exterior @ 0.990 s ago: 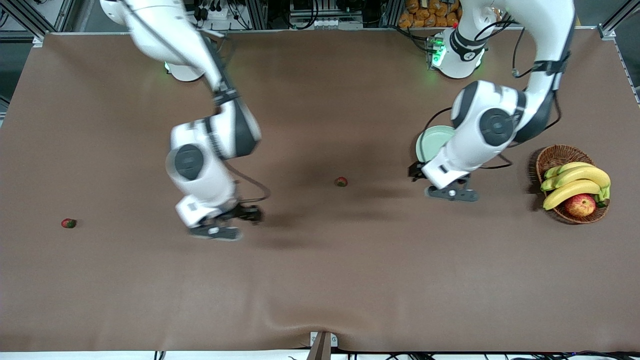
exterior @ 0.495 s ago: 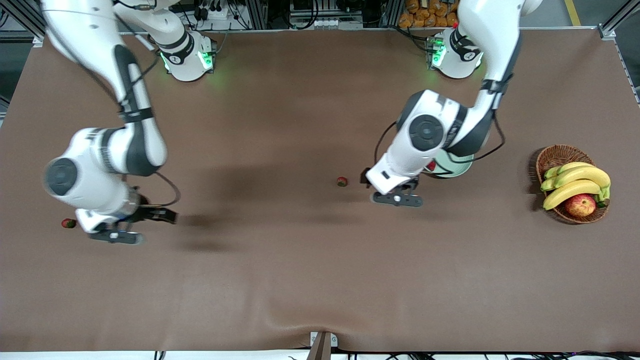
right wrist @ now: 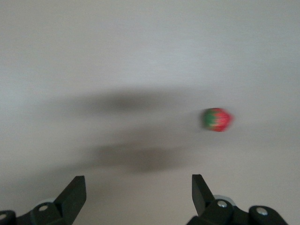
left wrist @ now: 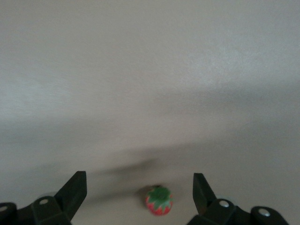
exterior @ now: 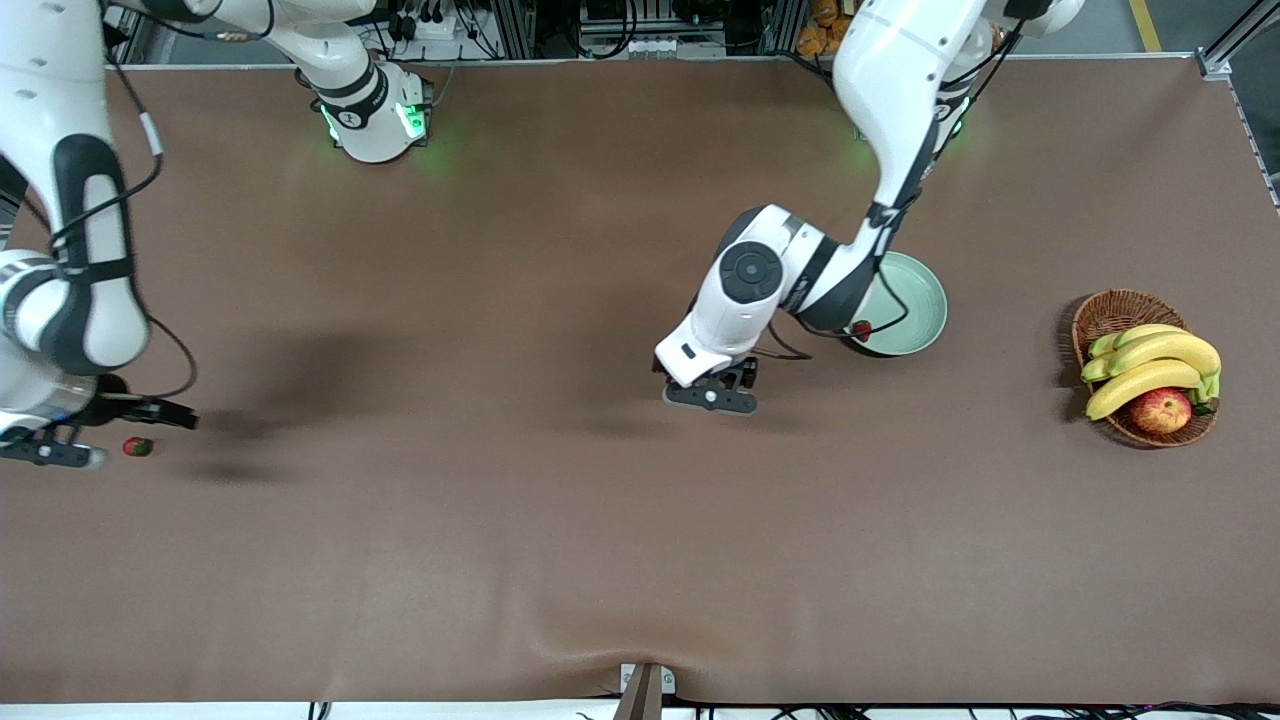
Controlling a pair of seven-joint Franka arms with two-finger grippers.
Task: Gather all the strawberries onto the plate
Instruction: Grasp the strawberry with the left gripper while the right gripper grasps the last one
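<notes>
Left gripper (left wrist: 139,199) hung wide over a strawberry (left wrist: 159,200) beside the plate (exterior: 915,300); right gripper (right wrist: 138,197) hung wide, empty.

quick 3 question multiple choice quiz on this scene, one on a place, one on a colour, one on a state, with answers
1. One strawberry is already off the bare table. It lies:
A. in the plate
B. in the basket
C. on a banana

2. The plate is:
A. orange
B. pale green
C. black

3. The jaws of the left gripper, over the middle of the table, and the right gripper, at the right arm's end:
A. both shut
B. one shut on a berry
C. both open

Answers:
1 A, the berry sits just inside the plate's rim, while the basket holds only bananas and an apple.
2 B, its rim and floor show mint green.
3 C, each wrist view shows jaws apart and a berry lying untouched on the table.
</notes>
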